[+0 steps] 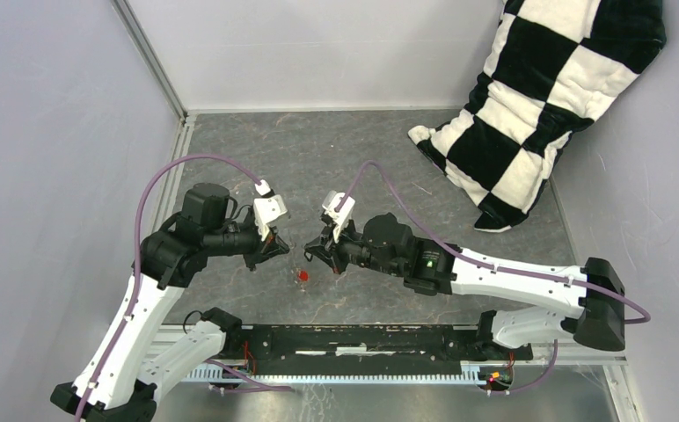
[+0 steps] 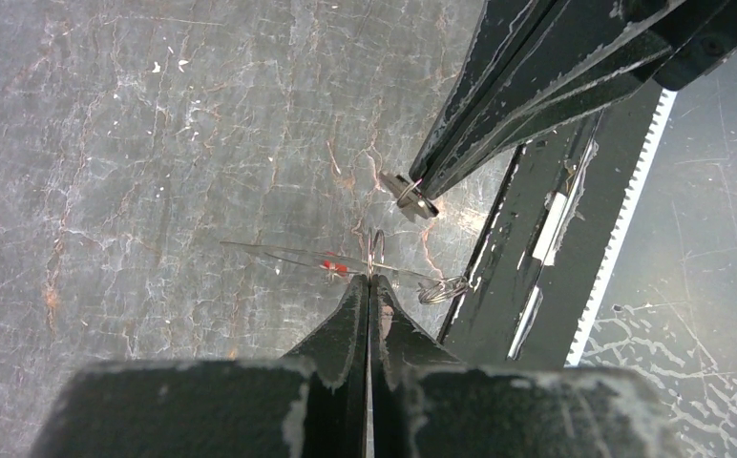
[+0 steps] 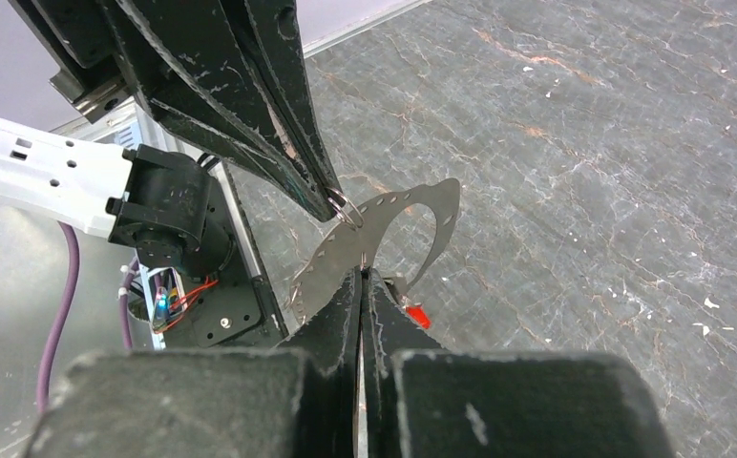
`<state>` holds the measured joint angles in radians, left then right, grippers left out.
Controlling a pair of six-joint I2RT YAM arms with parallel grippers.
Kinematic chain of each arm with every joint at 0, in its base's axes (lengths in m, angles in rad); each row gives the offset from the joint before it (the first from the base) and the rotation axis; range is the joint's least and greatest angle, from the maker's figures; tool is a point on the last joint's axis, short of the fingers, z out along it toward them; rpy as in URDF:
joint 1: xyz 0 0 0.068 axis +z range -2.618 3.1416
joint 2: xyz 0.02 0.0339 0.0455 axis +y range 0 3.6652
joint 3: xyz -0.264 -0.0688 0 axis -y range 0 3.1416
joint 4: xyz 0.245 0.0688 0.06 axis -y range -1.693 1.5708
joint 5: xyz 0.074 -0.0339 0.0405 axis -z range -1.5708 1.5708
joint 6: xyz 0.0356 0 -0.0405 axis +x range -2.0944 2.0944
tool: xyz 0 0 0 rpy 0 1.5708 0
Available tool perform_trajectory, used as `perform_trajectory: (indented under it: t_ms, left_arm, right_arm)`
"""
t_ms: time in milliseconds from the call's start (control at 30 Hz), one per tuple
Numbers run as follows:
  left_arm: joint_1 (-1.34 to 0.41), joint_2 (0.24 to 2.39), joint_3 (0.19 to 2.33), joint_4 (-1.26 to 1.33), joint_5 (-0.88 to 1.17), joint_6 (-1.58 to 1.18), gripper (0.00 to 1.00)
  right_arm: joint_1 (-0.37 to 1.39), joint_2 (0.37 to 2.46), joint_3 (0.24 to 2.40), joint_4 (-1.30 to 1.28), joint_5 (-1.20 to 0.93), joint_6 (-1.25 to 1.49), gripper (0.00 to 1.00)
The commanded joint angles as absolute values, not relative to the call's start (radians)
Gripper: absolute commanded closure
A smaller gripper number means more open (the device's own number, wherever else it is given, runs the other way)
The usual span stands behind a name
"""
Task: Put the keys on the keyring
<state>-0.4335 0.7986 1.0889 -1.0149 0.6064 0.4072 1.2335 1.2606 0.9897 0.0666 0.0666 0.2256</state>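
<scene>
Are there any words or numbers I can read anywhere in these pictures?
None: no words, numbers or brand marks can be read in any view.
The keyring shows only holes, no writing.
The red key is too small to show any mark.
The checkered pillow and the table carry no text.
</scene>
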Motion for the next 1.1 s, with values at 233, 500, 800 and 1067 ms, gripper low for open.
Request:
perform_trajectory:
  t_ms: [233, 500, 800, 1067]
  left_arm:
    - [-0.433, 0.795, 1.094, -0.953, 0.601, 0.347, 0.98]
    - [-0.433, 0.793, 1.083, -0.943, 0.597, 0.347, 0.98]
    - [-0.433, 0.78, 1.073, -0.942, 0.589, 0.358, 0.98]
    - [-0.433, 0.76, 1.063, -0.94, 0.587, 0.388, 0.98]
  right_arm:
    - [1.28, 1.3, 1.05, 0.178, 0.169, 0.237, 1.0]
    - [1.293, 1.335, 1.066, 0.227, 0.181, 0.242, 1.0]
    - [1.296, 1.354, 1.078, 0.245, 0.196, 0.248, 1.0]
    - [1.297, 1.35, 1.071, 0.222, 0.251, 0.271, 1.0]
